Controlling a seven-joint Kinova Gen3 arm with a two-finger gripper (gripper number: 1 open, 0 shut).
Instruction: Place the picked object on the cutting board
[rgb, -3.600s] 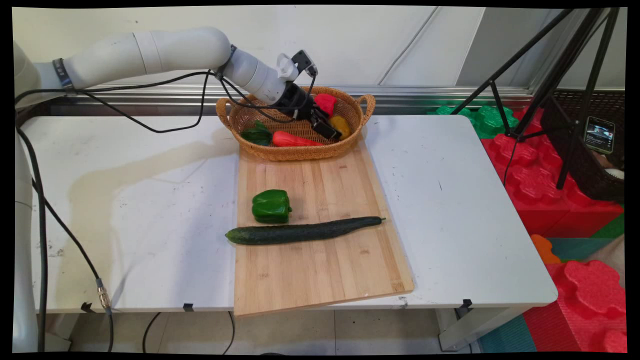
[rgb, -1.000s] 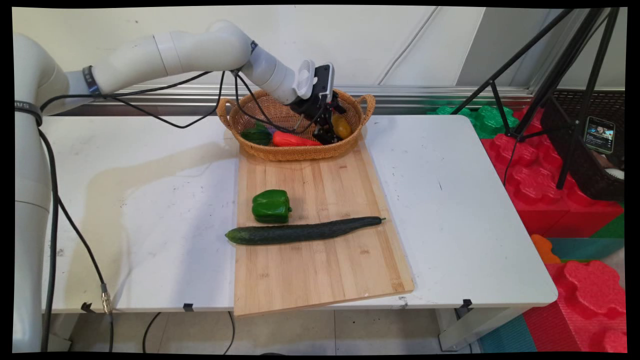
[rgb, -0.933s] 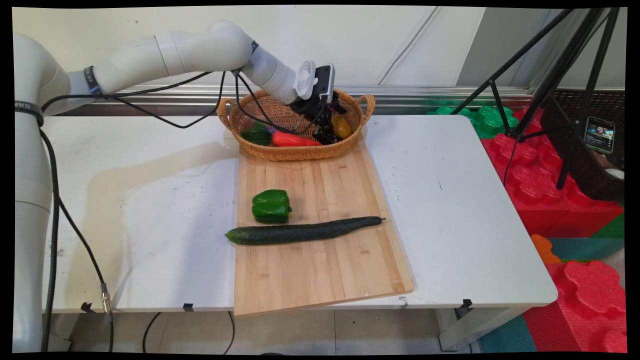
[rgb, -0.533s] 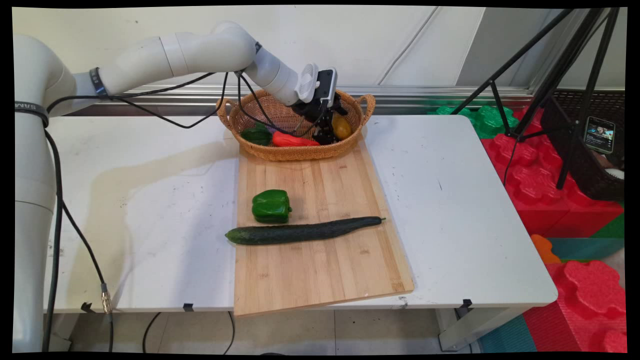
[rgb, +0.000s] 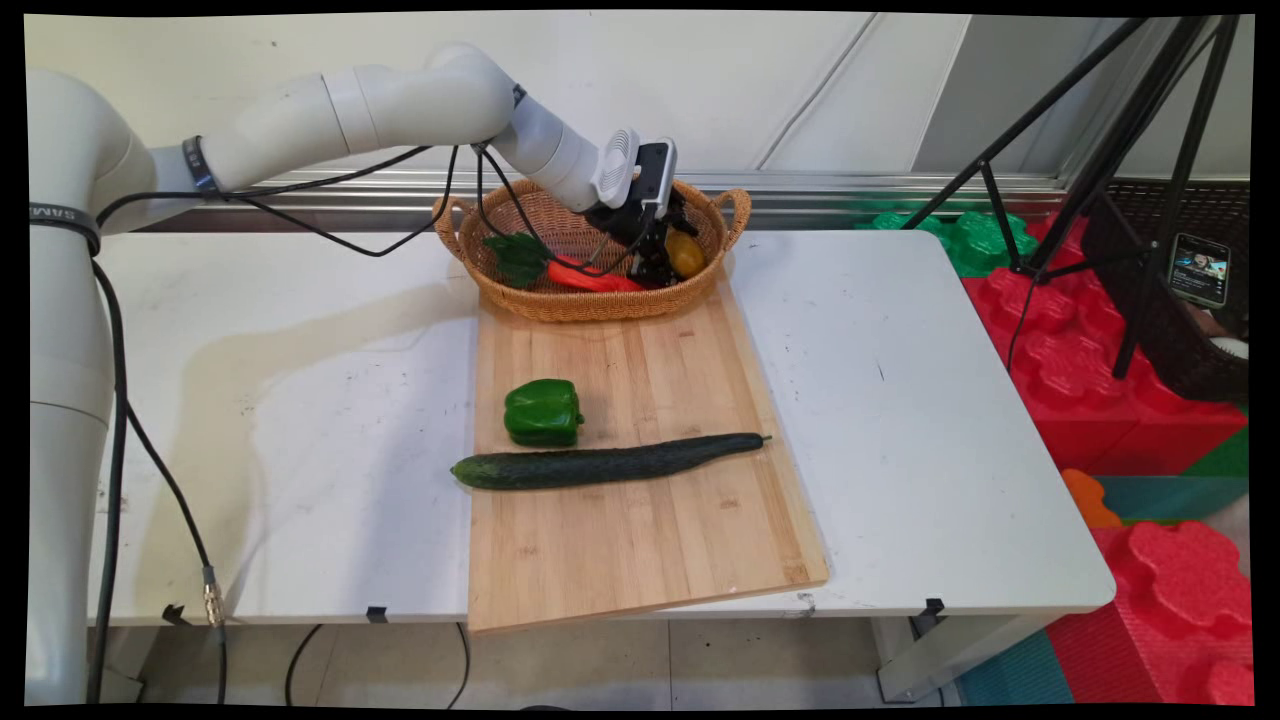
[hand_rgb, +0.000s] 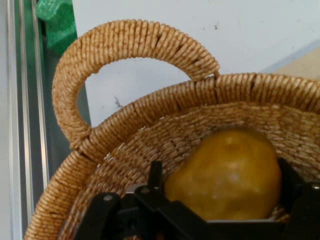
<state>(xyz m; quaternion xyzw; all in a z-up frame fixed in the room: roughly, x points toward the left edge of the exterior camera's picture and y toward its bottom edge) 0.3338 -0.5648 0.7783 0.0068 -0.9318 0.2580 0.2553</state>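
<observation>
A white table (rgb: 900, 400) carries a long wooden cutting board (rgb: 640, 520), which runs from close to the table's back edge to its near edge and slightly overhangs it. A wicker basket (rgb: 590, 300) sits at the board's far end, its front resting on the board. To the board's left and right lies bare, scuffed tabletop.

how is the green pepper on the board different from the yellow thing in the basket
The green pepper lies free on the cutting board, far from the gripper; the yellow thing sits inside the wicker basket, right between the fingers. Their colours differ. Only the green one is a bell pepper.
</observation>
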